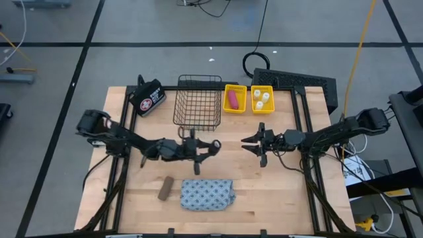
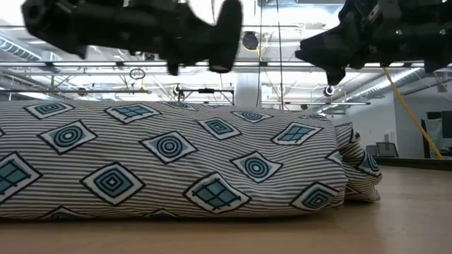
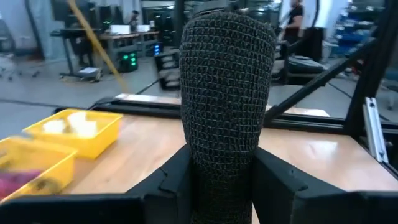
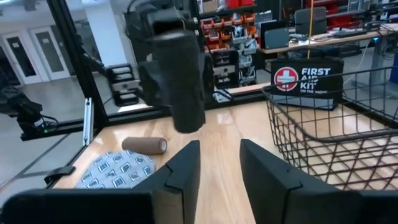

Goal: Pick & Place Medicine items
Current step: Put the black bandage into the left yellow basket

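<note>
Holding the small black bandage roll (image 3: 227,93) in my left gripper (image 1: 195,148), I have it lifted above the middle of the table (image 1: 284,198), just in front of the wire basket (image 1: 197,100). The left wrist view shows its textured black wrap clenched between the two fingers (image 3: 168,180), standing upright. The right wrist view sees the same piece hanging in the air.

My right gripper (image 1: 254,144) waits near the table's centre with its fingers spread and nothing between them.

I judge this to be the carry step: the piece is picked and not yet placed. Next I need to hand it over to my right gripper, close that gripper on it and only then let go with the left.

Placed so far: the pink roll (image 1: 232,100) lies in one yellow bin, the white bottles (image 1: 262,99) in the bin beside it. On the near side of the table, the brown bar (image 1: 165,188) and the patterned pouch (image 1: 207,195) lie close together and wait to be moved.

Readable writing: the black bag (image 4: 306,78) left of the basket reads "FIRST" and "KIT" beside a red-and-white cross emblem, with a smaller line below that I cannot make out.
</note>
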`<control>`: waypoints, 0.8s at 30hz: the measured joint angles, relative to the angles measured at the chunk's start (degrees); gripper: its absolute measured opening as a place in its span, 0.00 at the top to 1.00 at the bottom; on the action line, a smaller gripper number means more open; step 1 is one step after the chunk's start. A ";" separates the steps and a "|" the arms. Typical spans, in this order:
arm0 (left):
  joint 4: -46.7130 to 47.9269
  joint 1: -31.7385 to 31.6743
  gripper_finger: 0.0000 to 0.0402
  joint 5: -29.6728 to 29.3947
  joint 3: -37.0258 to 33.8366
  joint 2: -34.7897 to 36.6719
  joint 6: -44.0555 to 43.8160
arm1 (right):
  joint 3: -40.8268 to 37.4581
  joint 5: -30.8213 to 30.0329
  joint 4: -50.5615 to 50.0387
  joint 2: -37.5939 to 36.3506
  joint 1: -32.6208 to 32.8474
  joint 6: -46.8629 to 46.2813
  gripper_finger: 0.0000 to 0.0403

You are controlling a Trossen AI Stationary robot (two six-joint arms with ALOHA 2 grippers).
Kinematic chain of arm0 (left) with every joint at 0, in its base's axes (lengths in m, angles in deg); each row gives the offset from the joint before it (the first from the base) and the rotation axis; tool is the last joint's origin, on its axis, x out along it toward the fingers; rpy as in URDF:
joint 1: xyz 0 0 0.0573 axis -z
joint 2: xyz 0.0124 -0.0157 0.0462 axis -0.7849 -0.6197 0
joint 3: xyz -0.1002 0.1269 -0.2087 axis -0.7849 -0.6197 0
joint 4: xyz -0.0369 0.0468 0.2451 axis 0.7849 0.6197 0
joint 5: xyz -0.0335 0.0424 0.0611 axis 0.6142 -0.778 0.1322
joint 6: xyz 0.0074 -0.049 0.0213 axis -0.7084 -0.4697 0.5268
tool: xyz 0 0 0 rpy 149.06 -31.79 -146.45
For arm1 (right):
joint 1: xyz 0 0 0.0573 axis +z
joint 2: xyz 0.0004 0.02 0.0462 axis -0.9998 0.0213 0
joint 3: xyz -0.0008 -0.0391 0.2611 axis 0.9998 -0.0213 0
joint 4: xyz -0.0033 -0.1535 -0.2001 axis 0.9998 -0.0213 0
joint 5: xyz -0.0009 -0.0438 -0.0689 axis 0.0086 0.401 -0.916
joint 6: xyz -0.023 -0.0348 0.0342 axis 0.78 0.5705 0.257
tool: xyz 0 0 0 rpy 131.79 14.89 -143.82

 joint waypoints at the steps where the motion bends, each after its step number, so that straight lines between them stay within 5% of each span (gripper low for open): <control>1: 0.01 -0.12 0.67 1.01 1.67 -1.40 0.87 | 0.00 0.13 1.49 1.59 0.00 0.02 0.72; 8: 0.06 -0.85 0.67 5.93 11.11 -7.67 7.08 | 0.08 3.80 18.60 11.66 0.00 0.56 0.49; 14: 0.41 -1.49 0.67 5.92 14.02 -9.50 7.11 | 3.83 7.59 21.35 16.50 0.04 1.95 0.30; 24: 2.12 -1.92 0.67 5.76 14.03 -9.48 6.39 | 8.33 7.59 21.42 19.97 0.04 2.39 0.30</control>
